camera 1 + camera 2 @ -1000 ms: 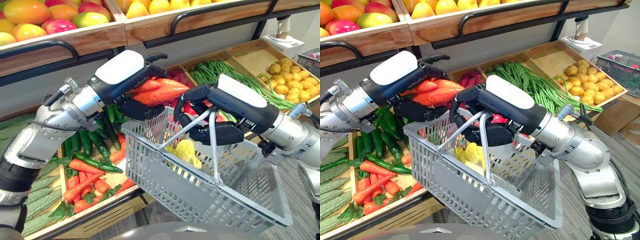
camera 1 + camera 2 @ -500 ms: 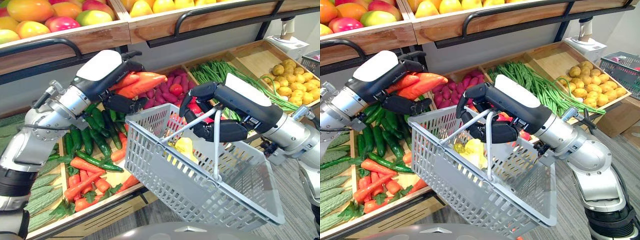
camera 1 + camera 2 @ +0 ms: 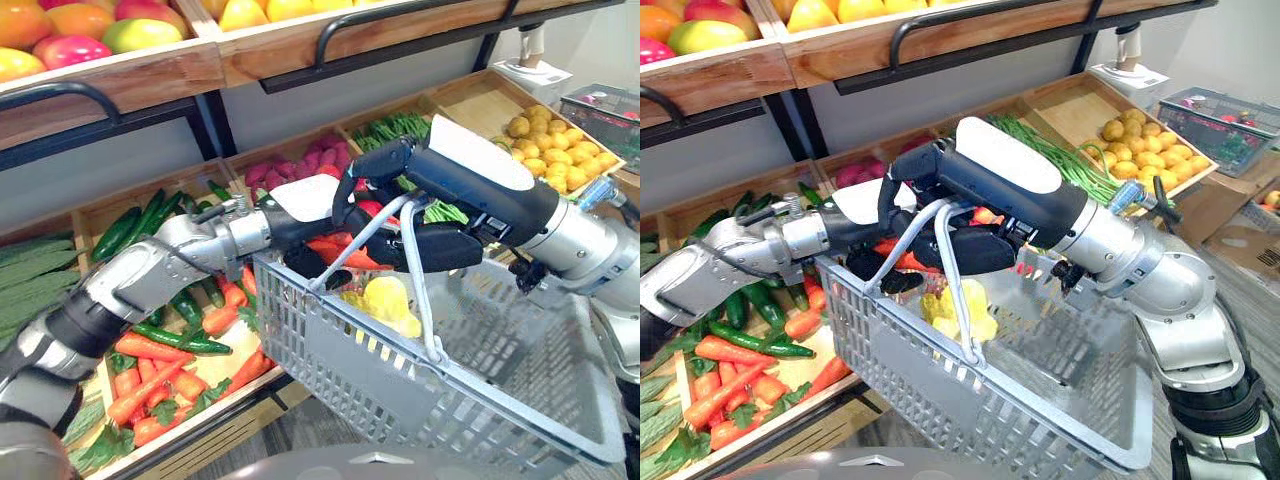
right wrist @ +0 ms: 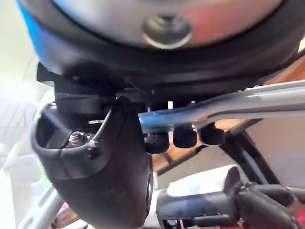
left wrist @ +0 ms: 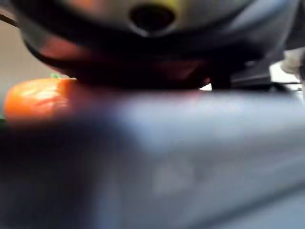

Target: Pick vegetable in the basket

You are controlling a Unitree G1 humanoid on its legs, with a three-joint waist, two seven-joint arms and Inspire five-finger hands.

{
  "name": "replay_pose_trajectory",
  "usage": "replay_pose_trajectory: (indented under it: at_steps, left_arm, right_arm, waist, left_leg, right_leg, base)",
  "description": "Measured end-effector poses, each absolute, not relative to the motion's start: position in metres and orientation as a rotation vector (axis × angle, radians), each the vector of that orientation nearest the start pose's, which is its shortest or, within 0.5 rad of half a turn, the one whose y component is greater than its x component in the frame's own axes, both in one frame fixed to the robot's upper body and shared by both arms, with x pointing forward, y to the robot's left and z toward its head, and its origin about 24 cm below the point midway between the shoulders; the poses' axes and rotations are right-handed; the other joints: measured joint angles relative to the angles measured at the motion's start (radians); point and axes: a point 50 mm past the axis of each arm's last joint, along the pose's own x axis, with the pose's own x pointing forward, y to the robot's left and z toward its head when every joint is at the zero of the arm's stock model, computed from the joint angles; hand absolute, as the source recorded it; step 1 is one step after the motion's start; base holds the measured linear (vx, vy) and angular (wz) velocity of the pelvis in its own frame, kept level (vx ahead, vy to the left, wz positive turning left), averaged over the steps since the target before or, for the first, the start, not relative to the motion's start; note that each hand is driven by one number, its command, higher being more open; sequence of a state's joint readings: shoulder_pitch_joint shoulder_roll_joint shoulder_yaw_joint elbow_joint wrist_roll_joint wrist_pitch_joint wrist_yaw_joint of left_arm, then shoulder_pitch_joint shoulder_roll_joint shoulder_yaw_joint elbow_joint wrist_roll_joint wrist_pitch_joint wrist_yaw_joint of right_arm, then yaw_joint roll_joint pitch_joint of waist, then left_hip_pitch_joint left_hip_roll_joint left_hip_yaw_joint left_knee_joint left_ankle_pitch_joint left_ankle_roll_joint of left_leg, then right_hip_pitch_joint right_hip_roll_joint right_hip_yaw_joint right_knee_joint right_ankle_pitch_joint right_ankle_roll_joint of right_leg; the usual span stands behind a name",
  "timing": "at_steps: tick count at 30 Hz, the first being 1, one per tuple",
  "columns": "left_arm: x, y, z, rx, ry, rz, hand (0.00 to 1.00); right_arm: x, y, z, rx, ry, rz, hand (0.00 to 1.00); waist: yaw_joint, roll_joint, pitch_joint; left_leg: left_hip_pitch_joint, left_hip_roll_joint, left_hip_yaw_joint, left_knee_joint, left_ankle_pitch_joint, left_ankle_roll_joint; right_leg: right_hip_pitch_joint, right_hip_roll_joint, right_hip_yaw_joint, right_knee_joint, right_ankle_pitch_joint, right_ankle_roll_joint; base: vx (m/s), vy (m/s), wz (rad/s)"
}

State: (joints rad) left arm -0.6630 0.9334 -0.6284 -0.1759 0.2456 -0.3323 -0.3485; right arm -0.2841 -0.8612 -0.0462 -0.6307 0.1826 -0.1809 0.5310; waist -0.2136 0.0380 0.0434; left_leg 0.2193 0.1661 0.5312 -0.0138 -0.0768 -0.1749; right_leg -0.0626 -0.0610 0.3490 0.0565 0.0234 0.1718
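Left hand [image 3: 300,212] is clamped round the long orange-red tapered vegetable [image 3: 335,247], pointing across the open top of the grey plastic mesh basket [image 3: 380,380], while right hand [image 3: 455,245] clenches its handles [image 3: 422,290].

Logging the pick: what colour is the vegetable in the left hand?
Orange-red, the vegetable in the left hand; clearest in the left eye view.
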Motion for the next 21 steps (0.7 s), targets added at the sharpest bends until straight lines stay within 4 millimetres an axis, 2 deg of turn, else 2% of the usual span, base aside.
replay_pose_trajectory:
  at_steps: [5,7,9,11,15,18,21]
  left_arm:
    - [0.275,0.090,0.177,1.455,-0.696,-1.092,0.00]
    - [0.271,0.079,0.173,1.465,-0.724,-1.159,0.00]
    - [0.262,0.060,0.164,1.440,-0.771,-1.256,0.00]
    - [0.257,0.052,0.168,1.441,-0.832,-1.296,0.00]
    - [0.258,0.046,0.173,1.447,-0.844,-1.304,0.00]
    - [0.255,0.040,0.171,1.375,-0.819,-1.360,0.00]
    - [0.244,0.025,0.165,1.302,-0.833,-1.451,0.00]
  right_arm:
    - [0.202,-0.142,0.258,-0.966,-0.869,0.861,0.00]
    - [0.199,-0.135,0.259,-0.967,-0.893,0.897,0.00]
    - [0.188,-0.126,0.266,-0.918,-0.991,0.929,0.00]
    - [0.186,-0.124,0.268,-0.924,-1.009,0.939,0.00]
    - [0.185,-0.121,0.268,-0.922,-1.019,0.951,0.00]
    - [0.183,-0.119,0.268,-0.901,-1.036,0.955,0.00]
    - [0.180,-0.114,0.271,-0.896,-1.082,0.976,0.00]
  waist:
    - [-0.029,0.002,0.029]
    - [-0.036,0.010,0.033]
    - [-0.040,0.021,0.040]
    - [-0.040,0.026,0.043]
    - [-0.039,0.026,0.043]
    - [-0.038,0.026,0.043]
    - [-0.039,0.026,0.043]
  left_leg:
    - [0.002,0.001,0.028,0.031,-0.025,-0.001]
    - [0.001,0.002,0.042,0.033,-0.027,-0.002]
    - [0.001,0.004,0.050,0.032,-0.028,-0.003]
    - [0.002,0.004,0.051,0.033,-0.029,-0.003]
    - [0.008,0.004,0.058,0.034,-0.031,-0.005]
    - [0.010,0.005,0.066,0.047,-0.040,-0.005]
    - [0.010,0.002,0.066,0.048,-0.042,-0.005]
  right_leg:
    - [-0.010,0.005,0.034,0.012,0.000,0.000]
    - [-0.017,0.008,0.043,0.014,0.000,0.000]
    - [-0.022,0.013,0.049,0.015,0.000,0.000]
    - [-0.022,0.013,0.049,0.015,0.000,0.000]
    - [-0.022,0.015,0.056,0.021,-0.001,0.001]
    - [-0.022,0.017,0.065,0.025,-0.001,0.001]
    - [-0.022,0.014,0.065,0.026,-0.001,0.001]
  base:
    - [-0.01,-0.019,-0.20]
    - [0.00,-0.020,-0.14]
    - [0.01,-0.045,-0.09]
    - [0.00,-0.043,-0.02]
    - [-0.01,-0.028,-0.04]
    - [-0.02,-0.036,-0.08]
    - [-0.02,-0.039,-0.01]
